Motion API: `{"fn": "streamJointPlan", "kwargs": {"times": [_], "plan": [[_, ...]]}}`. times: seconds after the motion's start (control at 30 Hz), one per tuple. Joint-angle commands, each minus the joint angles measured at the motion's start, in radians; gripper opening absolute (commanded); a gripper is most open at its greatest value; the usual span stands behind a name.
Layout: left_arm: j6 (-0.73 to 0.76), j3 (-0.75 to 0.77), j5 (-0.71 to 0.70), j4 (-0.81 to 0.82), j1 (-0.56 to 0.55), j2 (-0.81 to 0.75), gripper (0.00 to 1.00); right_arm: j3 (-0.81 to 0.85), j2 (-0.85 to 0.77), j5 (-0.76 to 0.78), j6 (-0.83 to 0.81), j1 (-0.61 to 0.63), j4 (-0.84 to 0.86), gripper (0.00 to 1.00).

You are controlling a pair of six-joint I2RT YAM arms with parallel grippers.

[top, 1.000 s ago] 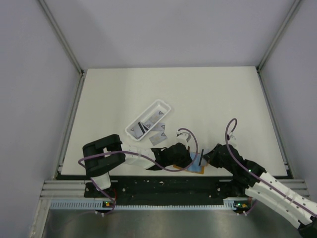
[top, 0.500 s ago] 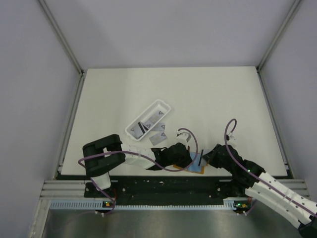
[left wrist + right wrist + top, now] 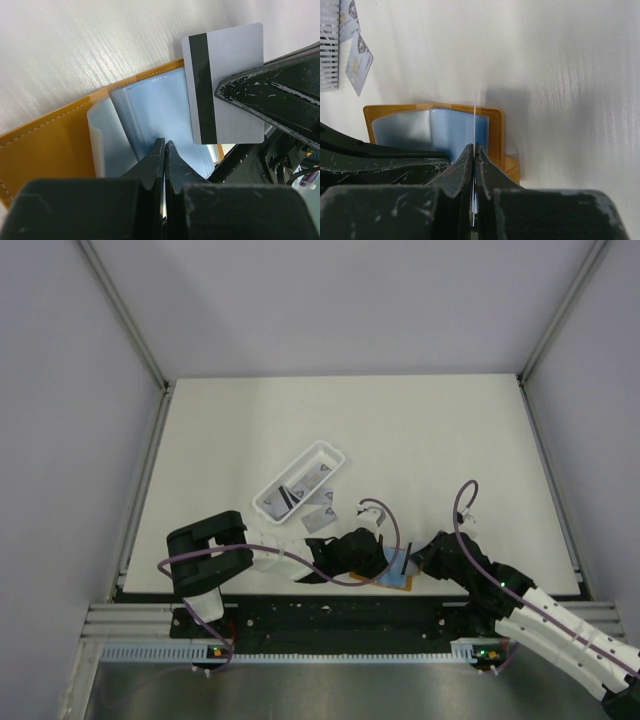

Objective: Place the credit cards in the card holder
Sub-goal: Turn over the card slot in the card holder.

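At the left of the surface (image 3: 430, 440) a white tray (image 3: 268, 502) lies at a slant with a few cards inside, and the loose credit cards (image 3: 320, 515) sit just off its near end. The right wrist view catches those same cards at its upper left corner, well apart from the work.

The left arm reaches low along the near edge, from its base towards the middle. The left gripper (image 3: 380, 566) is clenched, its tips resting on the card holder (image 3: 392, 583). The overhead view mostly hides the holder beneath both wrists. The left wrist view shows it open flat, with an orange cover and pale blue sleeves fanned up. Whether a sleeve is nipped between the tips (image 3: 159, 160) cannot be told.

The right arm comes in low from the right corner, bent at the elbow. The right gripper (image 3: 410, 562) grasps the striped card (image 3: 225, 80), which stands on edge over the holder's right half. From the right wrist it shows only as a thin line between the fingers (image 3: 462, 165). A purple cable loops above each wrist.
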Motion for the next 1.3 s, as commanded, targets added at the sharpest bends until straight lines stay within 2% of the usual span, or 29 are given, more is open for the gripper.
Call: {"fn": "streamJointPlan", "kwargs": {"times": [0.0,1.27], "plan": [[0.02,-0.035,-0.02,-0.142,0.006,0.004,0.0,0.013,-0.015,0.031,-0.002,0.009,-0.032,0.0],[0.025,-0.034,-0.025,-0.146,0.006,0.001,0.0,0.02,-0.034,0.045,0.001,0.011,-0.069,0.0]]}}
